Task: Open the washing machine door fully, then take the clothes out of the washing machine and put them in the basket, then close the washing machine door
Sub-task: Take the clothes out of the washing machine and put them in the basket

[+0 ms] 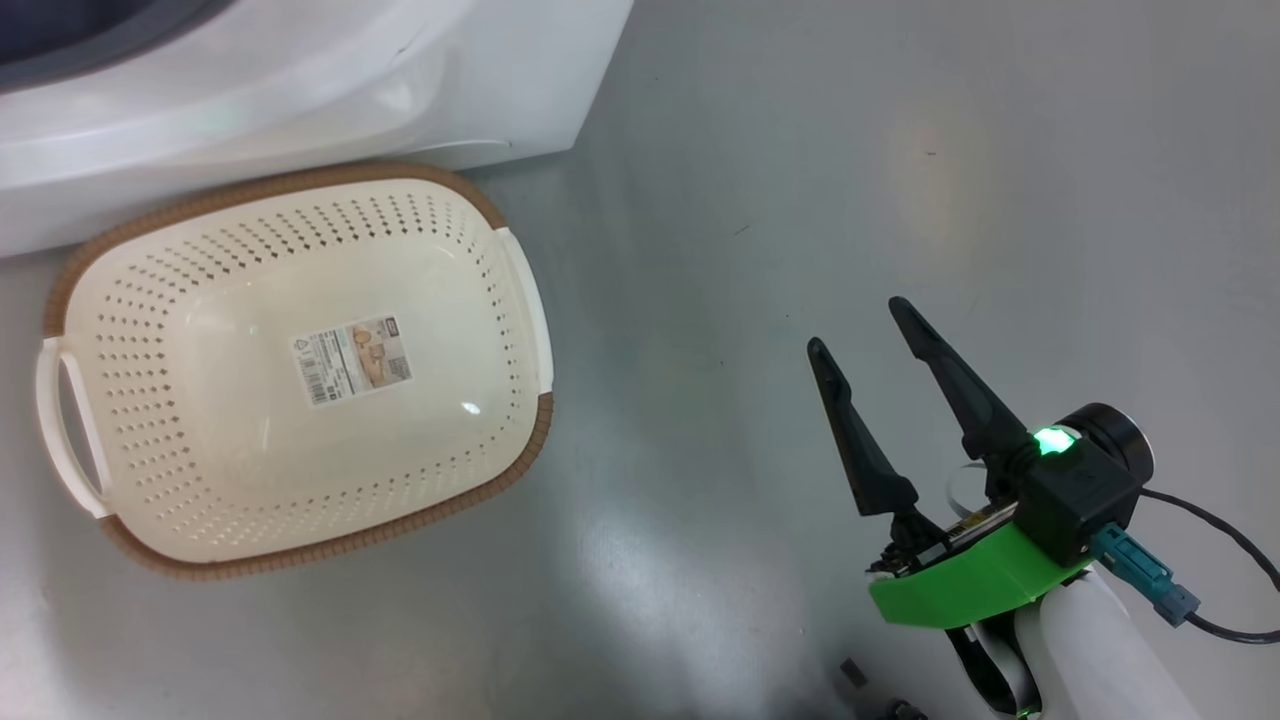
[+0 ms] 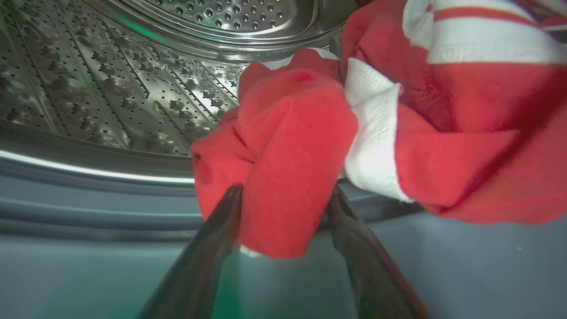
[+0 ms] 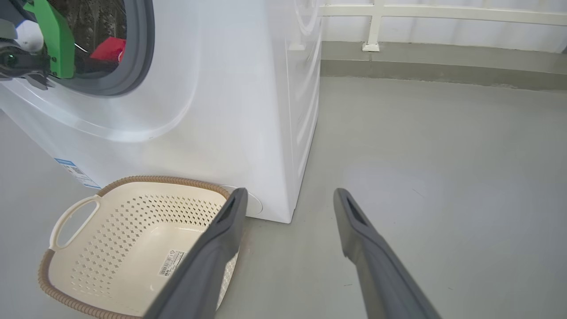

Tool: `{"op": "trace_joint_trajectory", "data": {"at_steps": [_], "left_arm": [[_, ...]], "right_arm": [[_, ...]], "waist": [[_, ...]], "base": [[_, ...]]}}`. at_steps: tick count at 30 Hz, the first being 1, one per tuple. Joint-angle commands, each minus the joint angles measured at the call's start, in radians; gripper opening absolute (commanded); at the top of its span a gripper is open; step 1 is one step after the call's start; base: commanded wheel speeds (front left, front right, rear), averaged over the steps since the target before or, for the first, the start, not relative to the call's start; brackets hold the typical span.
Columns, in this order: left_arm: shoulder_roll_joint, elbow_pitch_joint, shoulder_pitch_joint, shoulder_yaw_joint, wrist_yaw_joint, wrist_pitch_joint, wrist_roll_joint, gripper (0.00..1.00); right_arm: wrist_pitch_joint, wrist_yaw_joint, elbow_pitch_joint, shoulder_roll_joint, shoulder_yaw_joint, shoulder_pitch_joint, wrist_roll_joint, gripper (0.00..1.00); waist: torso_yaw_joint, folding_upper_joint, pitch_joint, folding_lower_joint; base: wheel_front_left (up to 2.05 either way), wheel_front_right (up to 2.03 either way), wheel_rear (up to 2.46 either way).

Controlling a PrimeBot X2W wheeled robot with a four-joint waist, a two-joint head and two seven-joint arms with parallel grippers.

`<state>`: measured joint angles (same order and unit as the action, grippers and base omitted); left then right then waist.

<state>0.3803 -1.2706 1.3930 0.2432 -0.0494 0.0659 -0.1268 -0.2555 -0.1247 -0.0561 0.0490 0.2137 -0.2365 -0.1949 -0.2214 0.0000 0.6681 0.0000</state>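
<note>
Our left gripper (image 2: 284, 193) holds its fingers wide around a red fold of the clothes (image 2: 301, 133), centre frame in the drum (image 2: 110, 88). We should close deep on the fold, then lift slowly. The right gripper (image 1: 858, 325) is also wide and holds nothing.

The grey floor (image 1: 850, 180) carries the basket (image 1: 180, 300), beside the washing machine (image 1: 300, 90).

- The smooth grey floor (image 3: 443, 177) spreads beneath and ahead of the right gripper (image 3: 290, 195), with soft pale patches of glare and a few small dark specks.
- Far ahead of it, a low grey kerb (image 3: 443, 66) runs below a white railing (image 3: 443, 13).
</note>
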Motion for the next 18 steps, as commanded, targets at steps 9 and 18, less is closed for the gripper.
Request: {"op": "trace_joint_trajectory", "data": {"at_steps": [9, 18], "left_arm": [[0.056, 0.020, 0.021, -0.006, -0.017, 0.073, -0.012, 0.00], [0.030, 0.052, -0.013, -0.063, 0.008, 0.168, -0.096, 0.00]], "right_arm": [[-0.006, -0.006, 0.021, 0.001, 0.024, -0.007, -0.020, 1.00], [-0.006, -0.006, 0.012, 0.001, 0.021, -0.013, -0.024, 1.00]], "waist": [[0.011, 0.0000, 0.002, 0.0000], [0.038, 0.0000, -0.016, 0.0000]], "base": [[0.00, 0.00, 0.00], [0.00, 0.00, 0.00]]}}
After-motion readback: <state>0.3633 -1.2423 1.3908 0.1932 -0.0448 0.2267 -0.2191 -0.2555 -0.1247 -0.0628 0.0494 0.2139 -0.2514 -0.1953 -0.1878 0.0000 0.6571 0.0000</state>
